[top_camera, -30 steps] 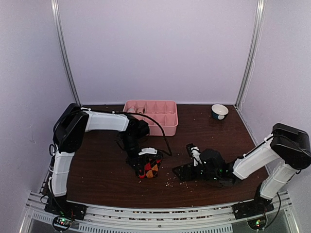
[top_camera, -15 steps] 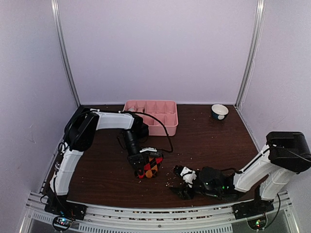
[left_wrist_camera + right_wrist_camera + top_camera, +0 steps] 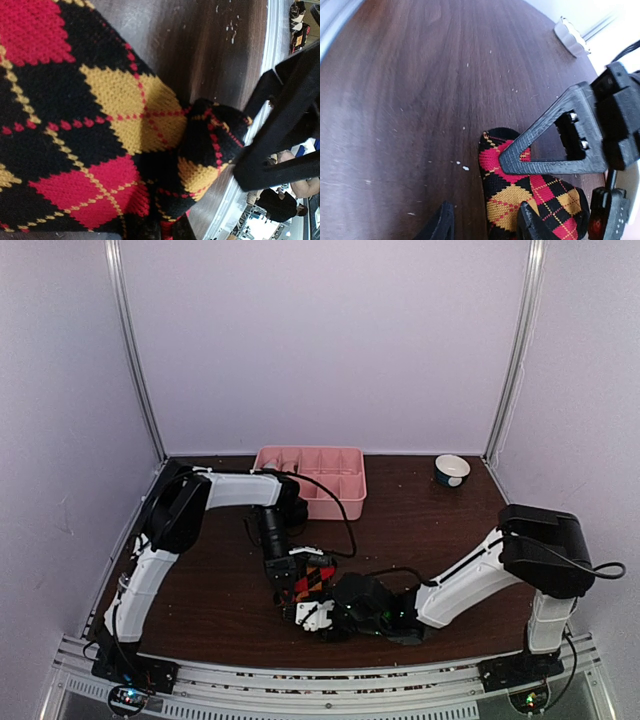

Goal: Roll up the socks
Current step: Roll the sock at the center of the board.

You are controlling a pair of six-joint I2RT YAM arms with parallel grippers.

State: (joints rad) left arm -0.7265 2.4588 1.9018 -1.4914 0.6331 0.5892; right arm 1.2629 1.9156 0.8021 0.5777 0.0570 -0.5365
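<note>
**Left hand** [image 3: 298, 586]: clamped on a black knitted sock with red and mustard argyle diamonds [image 3: 316, 578]. In the right wrist view one black triangular finger [image 3: 545, 167] lies across the sock's top. The second finger is hidden by fabric.

**Right hand** [image 3: 487, 226]: fingers parted by a moderate gap, holding nothing. One fingertip [image 3: 440, 225] stands over bare wood at the lower edge of the frame. The other overlaps the sock's near border. In the overhead view this hand sits just below and touching-close to the left hand, at lower centre.

**Argyle sock**: lies on the dark brown wooden tabletop [image 3: 440, 530], lower centre of the overhead frame, between the two hands. In the left wrist view it fills most of the frame and is bunched into a folded knot right of centre. A black bar crosses the right side of that frame. Whether that bar is a finger cannot be told.

**Crumbs** [image 3: 465, 168]: pale specks scattered on the wood just left of the sock.

**Pink plastic compartment tray** [image 3: 318, 476]: upper centre of the overhead frame, against the back wall, well apart from the sock.

**Small white round bowl with a dark blue band** [image 3: 452, 470]: upper right of the overhead frame, upright, near the back corner.
</note>
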